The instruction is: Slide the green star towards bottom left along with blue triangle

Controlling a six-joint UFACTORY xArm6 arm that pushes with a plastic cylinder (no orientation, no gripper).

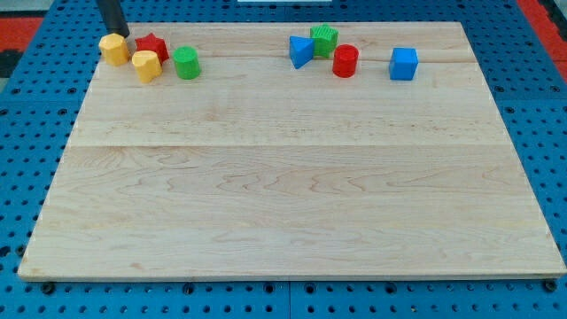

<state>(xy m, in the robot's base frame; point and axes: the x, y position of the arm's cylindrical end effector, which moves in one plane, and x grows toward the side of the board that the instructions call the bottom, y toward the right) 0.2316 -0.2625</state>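
You have open counter (pixel 292 204) below the green star (pixel 324 39) and blue triangle (pixel 299 51) toward the view's bottom left. The red cylinder (pixel 345 61) crowds the star's right; the green cylinder (pixel 186 63) stands well left.

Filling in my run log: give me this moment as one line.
tip: top left, by yellow block | green star touching blue triangle, top centre | neither pushed yet

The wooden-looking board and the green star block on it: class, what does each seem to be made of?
The pale board: apparently light wood, matte to satin, with visible grain lines and plank seams. The green star block: probably plastic, uniform bright colour with faint ribbing, possibly 3D-printed; I can't be sure. My tip sits far left, beside the yellow block.
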